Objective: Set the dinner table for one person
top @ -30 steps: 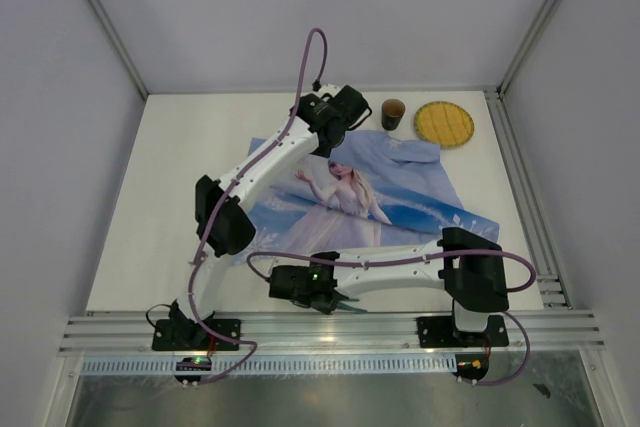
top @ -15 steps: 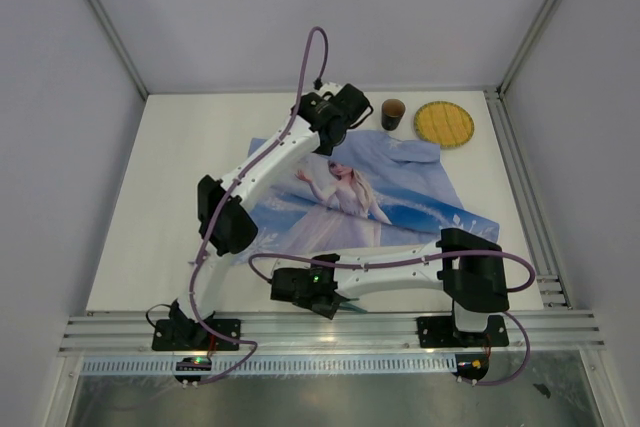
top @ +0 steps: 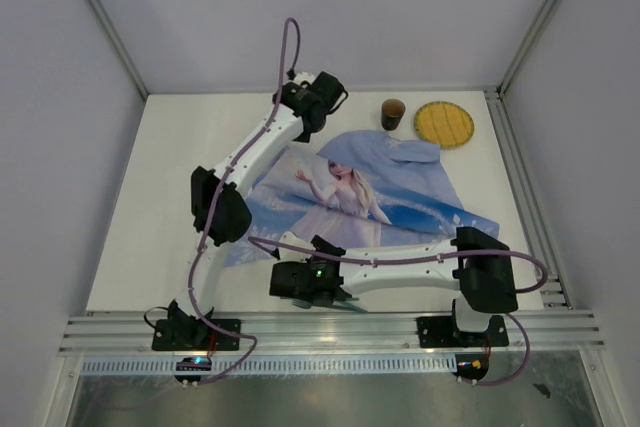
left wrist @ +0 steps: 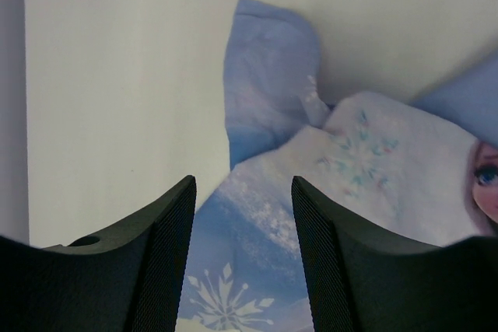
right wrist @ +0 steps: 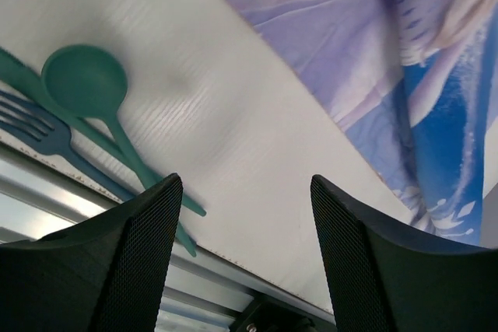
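Observation:
The dinner table (top: 150, 207) is a white top with a blue printed cloth (top: 380, 197) spread on its middle. My left gripper (top: 328, 97) hangs open over the cloth's far left corner (left wrist: 268, 75), nothing between its fingers (left wrist: 167, 254). My right gripper (right wrist: 243, 192) is open low over bare table near the front rail, holding nothing. Between it and the rail lie a teal spoon (right wrist: 85, 83), a blue fork (right wrist: 35, 126) and another teal utensil handle (right wrist: 15, 68). In the top view the right gripper (top: 325, 295) covers the cutlery.
A brown cup (top: 393, 113) and a yellow round plate (top: 444, 123) stand at the far right of the table. The silver front rail (right wrist: 179, 285) runs right under my right gripper. The cloth's far corner is folded and wrinkled.
My right gripper has opened from shut and shifted slightly upward. My left arm has swung left and back from the cloth's far edge, and the cloth's left side now lies differently.

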Action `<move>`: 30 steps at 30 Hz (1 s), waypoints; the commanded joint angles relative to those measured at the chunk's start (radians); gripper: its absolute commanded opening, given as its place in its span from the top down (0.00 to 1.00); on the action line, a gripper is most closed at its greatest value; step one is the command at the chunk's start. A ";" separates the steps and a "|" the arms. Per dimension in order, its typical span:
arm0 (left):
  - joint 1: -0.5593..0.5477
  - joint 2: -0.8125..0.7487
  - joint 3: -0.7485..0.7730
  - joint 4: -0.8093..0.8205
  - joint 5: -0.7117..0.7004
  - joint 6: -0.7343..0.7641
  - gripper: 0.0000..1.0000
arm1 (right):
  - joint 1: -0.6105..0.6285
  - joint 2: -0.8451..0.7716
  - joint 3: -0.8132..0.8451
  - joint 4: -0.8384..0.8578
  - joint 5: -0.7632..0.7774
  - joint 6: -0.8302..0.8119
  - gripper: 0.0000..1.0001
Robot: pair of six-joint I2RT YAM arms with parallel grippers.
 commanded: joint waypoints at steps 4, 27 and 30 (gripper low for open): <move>0.171 0.046 -0.013 0.031 -0.059 0.008 0.45 | -0.024 -0.126 0.109 -0.119 0.221 0.162 0.28; 0.487 0.073 -0.188 0.477 0.637 -0.217 0.40 | -0.086 -0.235 0.096 -0.181 0.243 0.197 0.25; 0.515 0.054 -0.248 0.543 0.676 -0.303 0.40 | -0.086 -0.244 0.090 -0.196 0.246 0.217 0.25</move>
